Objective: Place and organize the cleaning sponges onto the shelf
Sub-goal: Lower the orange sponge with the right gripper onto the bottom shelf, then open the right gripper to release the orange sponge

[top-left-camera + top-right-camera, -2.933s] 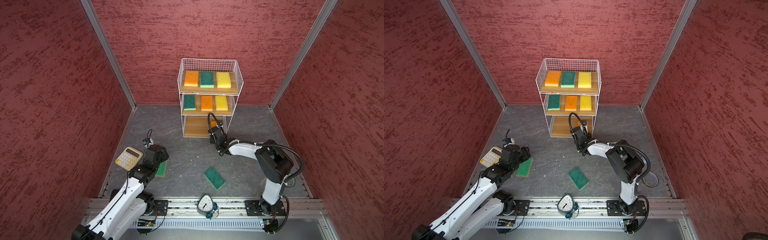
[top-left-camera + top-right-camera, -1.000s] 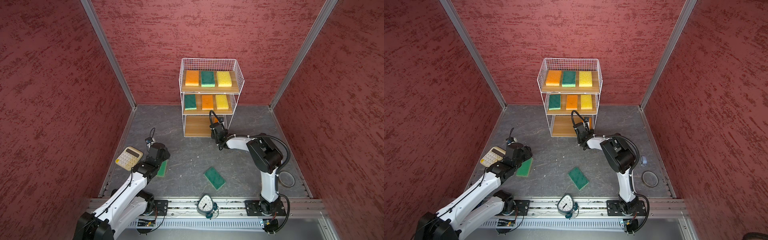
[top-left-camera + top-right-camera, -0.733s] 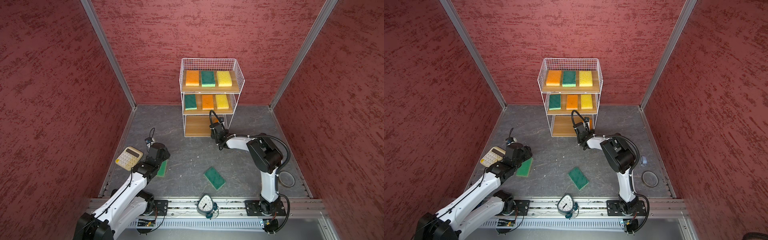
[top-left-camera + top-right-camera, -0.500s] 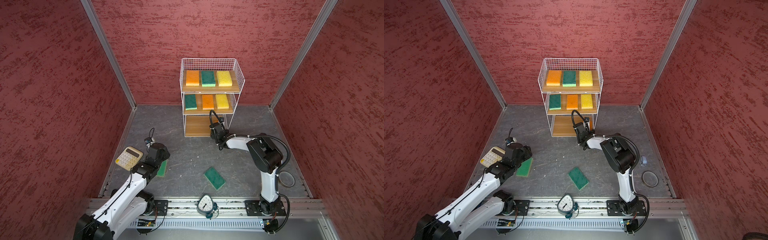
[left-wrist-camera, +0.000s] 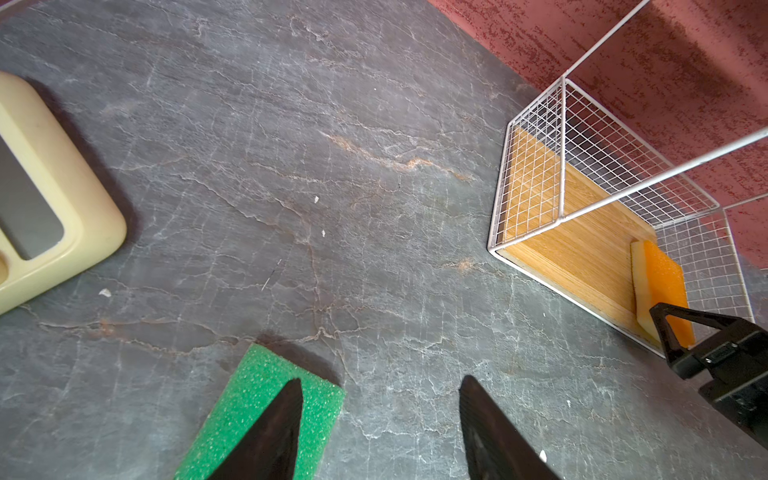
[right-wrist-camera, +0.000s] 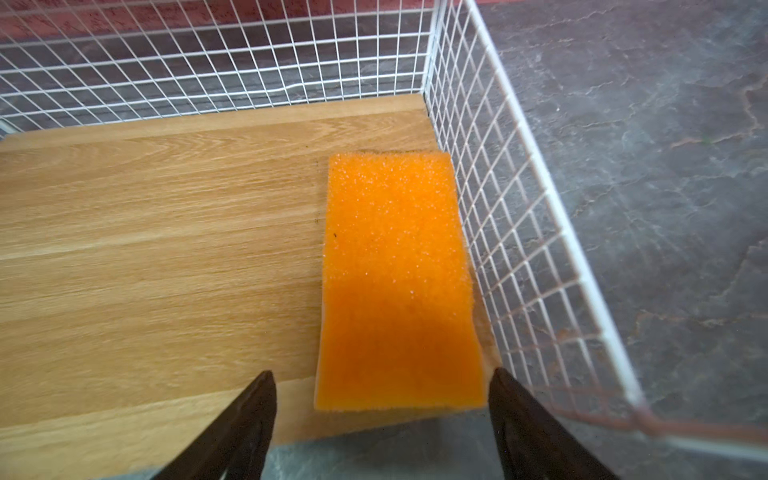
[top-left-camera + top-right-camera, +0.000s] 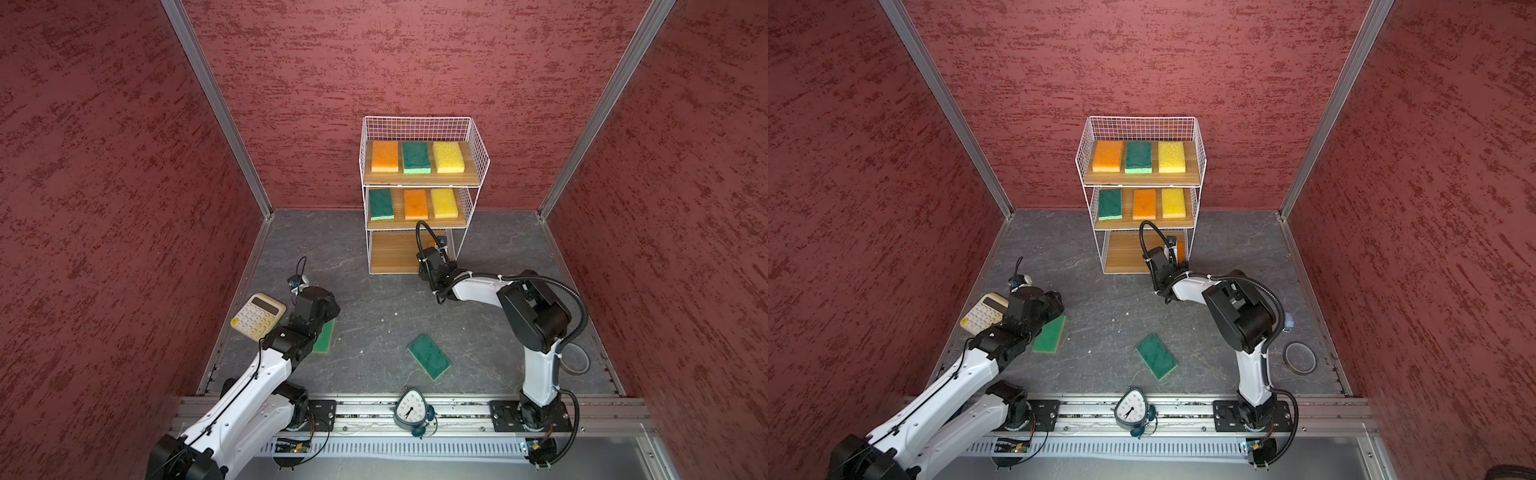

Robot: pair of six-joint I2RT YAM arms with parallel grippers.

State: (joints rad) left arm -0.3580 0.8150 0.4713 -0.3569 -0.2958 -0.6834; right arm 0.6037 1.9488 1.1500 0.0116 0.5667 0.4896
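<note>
Here we see the left gripper (image 5: 382, 380) open and empty, one finger over a green sponge (image 5: 249, 395). The right gripper (image 6: 382, 372) is wide open; the orange sponge (image 6: 395, 270) lies loose between its fingertips, on the lowest board of the shelf (image 6: 166, 249).

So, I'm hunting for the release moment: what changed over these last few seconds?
The right gripper eased toward the shelf, opened and let go of the orange sponge, which now lies flat on the bottom board beside the wire wall. The left gripper stays open over a green sponge; the other green sponge and the upper tiers are unchanged.
</note>
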